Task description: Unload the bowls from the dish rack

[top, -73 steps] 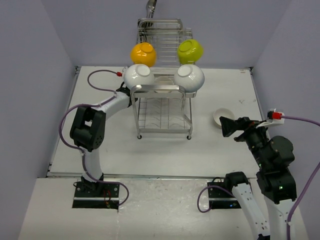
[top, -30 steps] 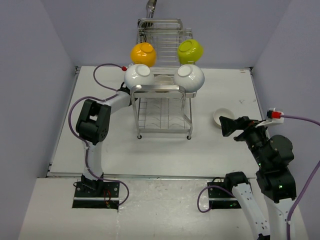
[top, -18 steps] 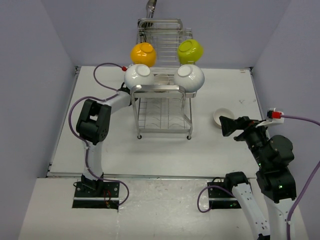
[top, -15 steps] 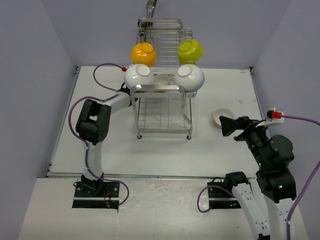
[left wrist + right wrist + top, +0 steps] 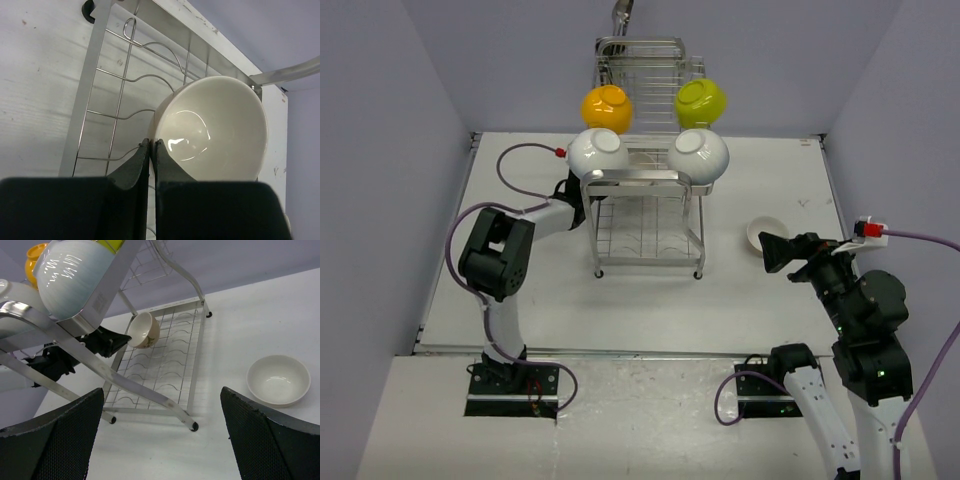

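Left claw [image 5: 151, 145] is pinched on the rim of a small white bowl [image 5: 210, 130], with one finger inside the rim and one outside. Right claw [image 5: 775, 252] has its fingers spread wide and holds nothing. It hangs over the right side of the bench [image 5: 740, 300].

Dish rack [image 5: 645, 215] stands mid-bench. It is two-tier chrome wire, with the left arm reaching into its left side at the lower tier.

- Held bowl: inside the lower tier, tipped on its side above the wire grid, mouth facing the left claw. The right wrist view shows it just off the grid wires; I can't tell if it touches them.
- Upper tier, front: left white bowl [image 5: 597, 152] and right white bowl [image 5: 699, 153], both base-up at the front rail.
- Upper tier, back: orange-yellow bowl [image 5: 607, 108] on the left and lime green bowl [image 5: 701, 100] on the right.
- Loose white bowl [image 5: 278, 380]: upright on the bench right of the rack, just beside the right claw and clear of the rack legs.
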`<act>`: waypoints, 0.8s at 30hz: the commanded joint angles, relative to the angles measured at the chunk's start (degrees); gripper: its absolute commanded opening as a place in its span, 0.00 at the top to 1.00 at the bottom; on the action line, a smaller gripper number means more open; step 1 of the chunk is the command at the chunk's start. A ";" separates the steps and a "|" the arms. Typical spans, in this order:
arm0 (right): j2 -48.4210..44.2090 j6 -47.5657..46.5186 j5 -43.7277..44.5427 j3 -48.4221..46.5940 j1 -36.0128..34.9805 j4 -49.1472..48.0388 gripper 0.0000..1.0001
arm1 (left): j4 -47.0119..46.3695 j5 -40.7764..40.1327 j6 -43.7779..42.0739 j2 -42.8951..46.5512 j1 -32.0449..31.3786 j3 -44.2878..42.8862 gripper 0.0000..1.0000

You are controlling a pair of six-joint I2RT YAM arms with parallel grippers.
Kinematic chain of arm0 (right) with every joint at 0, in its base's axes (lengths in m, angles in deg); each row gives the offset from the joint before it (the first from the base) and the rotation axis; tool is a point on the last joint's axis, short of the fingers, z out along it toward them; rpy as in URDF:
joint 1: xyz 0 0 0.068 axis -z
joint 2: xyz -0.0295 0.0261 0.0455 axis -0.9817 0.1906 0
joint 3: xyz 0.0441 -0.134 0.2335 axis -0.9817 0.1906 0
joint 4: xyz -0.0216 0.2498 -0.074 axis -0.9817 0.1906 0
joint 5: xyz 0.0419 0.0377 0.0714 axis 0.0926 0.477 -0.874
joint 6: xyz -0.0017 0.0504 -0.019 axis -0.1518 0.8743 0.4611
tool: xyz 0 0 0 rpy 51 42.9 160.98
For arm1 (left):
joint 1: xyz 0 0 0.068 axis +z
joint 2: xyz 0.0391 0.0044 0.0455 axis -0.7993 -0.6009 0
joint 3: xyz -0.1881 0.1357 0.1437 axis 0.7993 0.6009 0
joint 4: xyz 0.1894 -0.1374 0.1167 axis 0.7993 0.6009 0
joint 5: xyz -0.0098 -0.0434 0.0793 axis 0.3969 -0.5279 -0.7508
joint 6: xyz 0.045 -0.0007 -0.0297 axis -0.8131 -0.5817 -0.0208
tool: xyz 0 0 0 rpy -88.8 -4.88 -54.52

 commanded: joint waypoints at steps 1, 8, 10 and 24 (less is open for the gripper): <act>0.59 -0.56 0.51 -0.10 -0.25 -1.85 0.01 | -7.20 -0.99 3.23 5.02 1.04 1.44 1.00; 0.42 -0.47 0.51 0.07 -0.25 -2.03 0.01 | -8.42 -0.99 3.67 7.38 1.74 3.36 1.00; 0.59 -0.47 0.51 -0.01 -0.17 -2.03 0.01 | -9.39 -0.81 4.29 8.27 2.18 4.25 1.00; 0.50 -0.29 0.25 0.25 -0.25 -2.20 0.01 | -9.66 2.61 3.15 10.74 4.91 3.99 1.00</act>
